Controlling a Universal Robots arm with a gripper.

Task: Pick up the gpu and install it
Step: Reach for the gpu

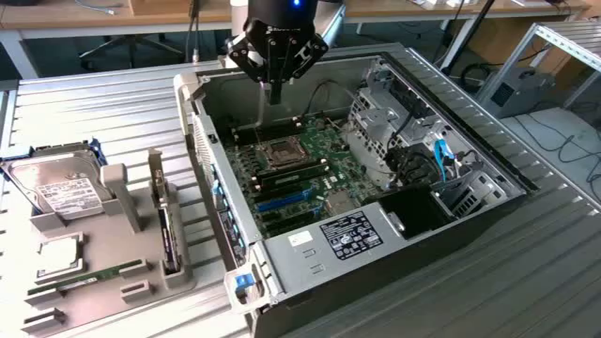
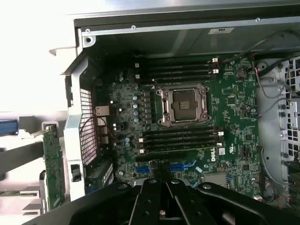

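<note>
**Fingers empty over the case, card waiting in its stand**

From where I stand, the fingers (image 1: 274, 91) hang pressed together with nothing between them. They point straight down over the far end of the open computer case (image 1: 488, 176), above the motherboard (image 1: 310, 169). The gpu (image 1: 167, 236) is not in the case. It stands on its thin edge in a slot of the grey holder (image 1: 122, 282), which sits on the slatted desk (image 1: 94, 105) beside the case.

So the card lies off toward the exterior view's left of the fingers and nearer the camera, with the case wall between the two. Its long axis runs near to far, roughly alongside that wall, and its flat faces look left and right. A pale metal strip, which I take for the end bracket, rises at the far end, and the dark board edge runs toward the near end. I cannot tell which face carries the fan.

The hard drive (image 1: 56, 186) and the green memory stick (image 1: 89, 278) share the holder, further left. By my reckoning the pick-up is not yet done.
</note>
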